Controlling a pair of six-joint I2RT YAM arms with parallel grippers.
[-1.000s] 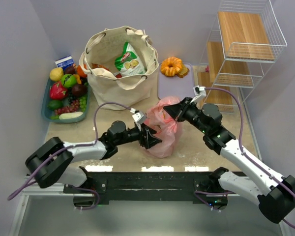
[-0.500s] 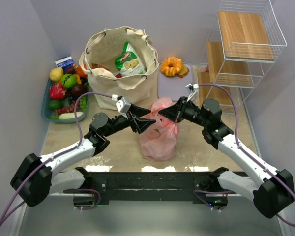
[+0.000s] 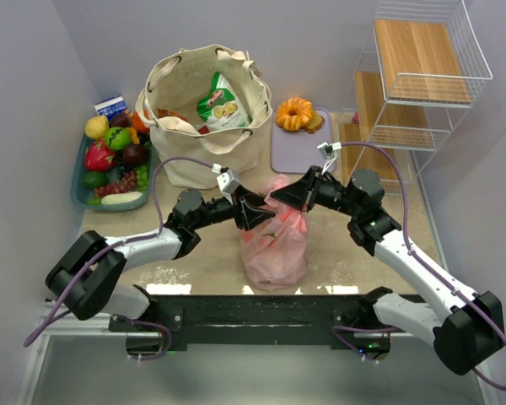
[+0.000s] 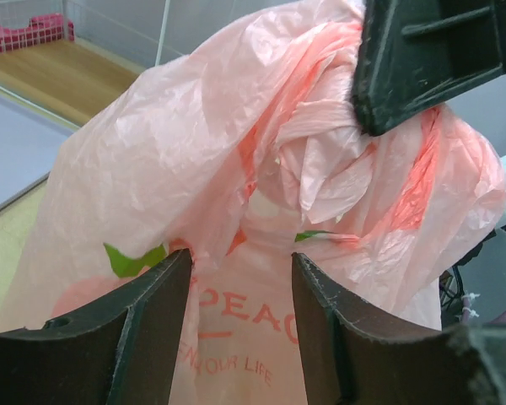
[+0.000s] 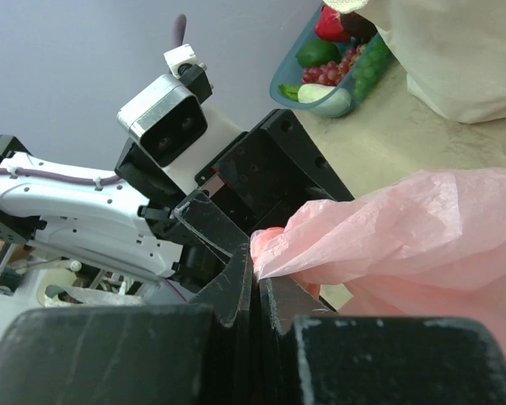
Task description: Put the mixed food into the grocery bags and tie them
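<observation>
The pink plastic grocery bag (image 3: 274, 246) stands filled near the table's front, its top bunched. My right gripper (image 3: 293, 197) is shut on that bunched top (image 5: 388, 228), the film pinched between its fingertips (image 5: 255, 261). My left gripper (image 3: 255, 211) is open at the bag's left. Its two fingers (image 4: 143, 325) point at the bag's side just below the neck (image 4: 261, 228) without pinching it. My right gripper (image 4: 422, 59) shows above the twisted film. The cream tote (image 3: 204, 126) stands behind with a green-and-white snack packet (image 3: 222, 103) inside. An orange ring cake (image 3: 294, 113) lies on a lilac board (image 3: 299, 148).
A teal tray of fruit (image 3: 110, 160) sits at the left, beside the tote. A white wire shelf rack with wooden boards (image 3: 413, 84) fills the right rear corner. Purple cables arc over both wrists.
My left gripper rose from the bag's lower left side to just below its neck and its jaws narrowed. My right gripper shifted the bag's top a little.
</observation>
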